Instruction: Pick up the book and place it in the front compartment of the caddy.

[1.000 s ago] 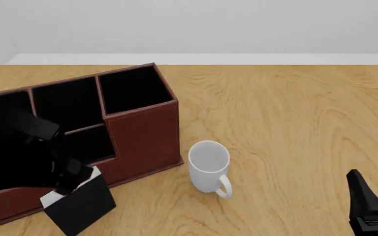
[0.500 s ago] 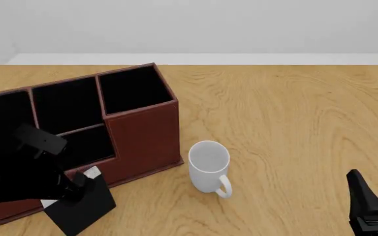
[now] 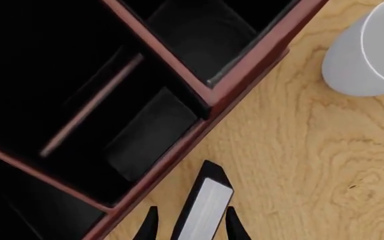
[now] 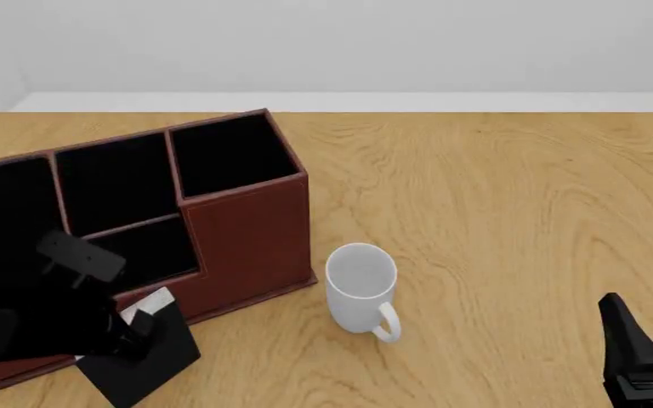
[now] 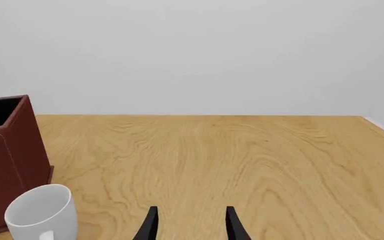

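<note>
The book (image 4: 143,357), black with a white page edge, stands tilted just in front of the caddy's (image 4: 247,229) low front wall, outside it. My left gripper (image 4: 133,327) is open around the book's top. In the left wrist view the white page edge (image 3: 205,210) sits between the fingers, beside the caddy's reddish-brown rim (image 3: 178,155), with the black-lined low compartments (image 3: 148,135) beyond. My right gripper (image 4: 644,357) is open and empty at the near right; its fingers (image 5: 150,225) show over bare wood.
A white mug (image 4: 362,287) stands upright right of the caddy's front corner; it also shows in the left wrist view (image 3: 369,55) and the right wrist view (image 5: 42,212). The wooden table (image 4: 496,195) stretches to a white back wall.
My left arm has sunk lower and nearer over the caddy's front, not yet holding the book, which has barely shifted. The right arm has not moved.
</note>
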